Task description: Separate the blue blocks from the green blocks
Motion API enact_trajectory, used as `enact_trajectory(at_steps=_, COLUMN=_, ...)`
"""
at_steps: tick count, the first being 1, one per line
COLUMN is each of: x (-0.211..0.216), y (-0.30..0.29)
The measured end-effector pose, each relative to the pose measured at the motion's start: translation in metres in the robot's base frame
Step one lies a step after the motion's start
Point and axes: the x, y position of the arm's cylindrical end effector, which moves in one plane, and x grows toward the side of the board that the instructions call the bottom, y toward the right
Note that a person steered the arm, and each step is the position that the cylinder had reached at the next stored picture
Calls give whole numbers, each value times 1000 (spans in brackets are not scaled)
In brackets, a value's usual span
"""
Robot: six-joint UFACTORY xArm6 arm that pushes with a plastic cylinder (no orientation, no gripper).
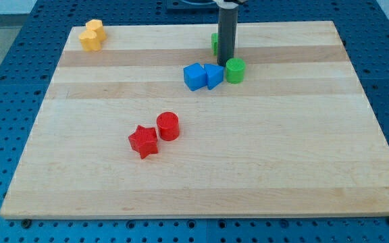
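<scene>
Blocked at the view's top centre by blue cube, second blue block, green cylinder packed together; wide open board toward the view's right and bottom.

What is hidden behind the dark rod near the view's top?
A green block peeks out at the rod's left; its shape is covered. My tip sits beside the green cylinder.
</scene>
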Motion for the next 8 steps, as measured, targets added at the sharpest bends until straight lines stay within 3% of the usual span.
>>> enact_trajectory(at_steps=2, x=21, y=-2)
enact_trajectory(at_steps=5, x=21, y=-44)
enact_trajectory(at_steps=8, x=15, y=-33)
